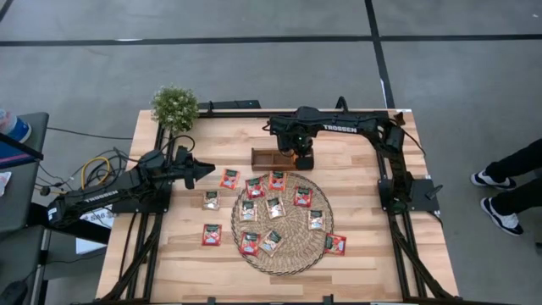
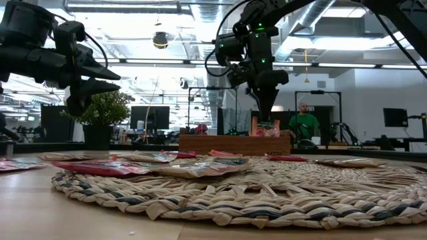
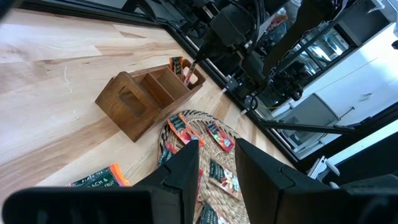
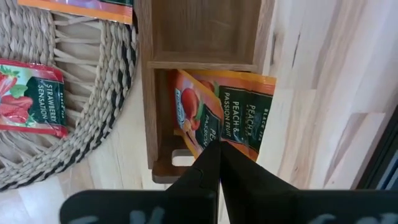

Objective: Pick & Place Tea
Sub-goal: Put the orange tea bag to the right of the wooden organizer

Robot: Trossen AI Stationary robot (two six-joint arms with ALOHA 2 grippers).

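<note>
The right end effector (image 4: 214, 163) is clamped on a peach tea sachet (image 4: 233, 118), half lowered into the end compartment of the wooden tray (image 4: 149, 93) directly beneath it. Releasing early could leave the sachet leaning over the tray wall and tipping onto the desk (image 4: 323, 81). The left end effector (image 3: 214, 162) hovers apart, well aside.

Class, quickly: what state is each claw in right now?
Left claw: open, empty, above the table.
Right claw: shut on a tea sachet in the wooden tray.
</note>
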